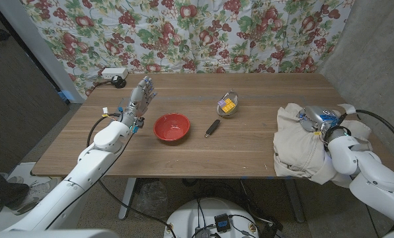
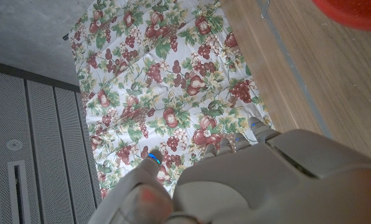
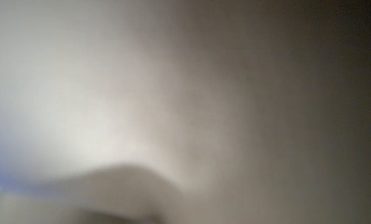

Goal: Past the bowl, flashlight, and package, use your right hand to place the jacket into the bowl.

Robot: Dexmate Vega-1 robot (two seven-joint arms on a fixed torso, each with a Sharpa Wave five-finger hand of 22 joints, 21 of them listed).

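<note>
A beige jacket lies crumpled at the table's right end, partly hanging over the front edge. My right hand is on top of the jacket, its fingers sunk in the folds, so I cannot tell whether they grip it. Blurred beige jacket cloth sits close against the right wrist camera. The red bowl stands left of centre, with a black flashlight beside it and a small metal dish of yellow and purple blocks further back. My left hand is raised left of the bowl, fingers spread, holding nothing.
A white power strip and a black plug lie at the table's far left corner. A fruit-print curtain hangs behind the table. The bowl's rim appears beyond my left hand.
</note>
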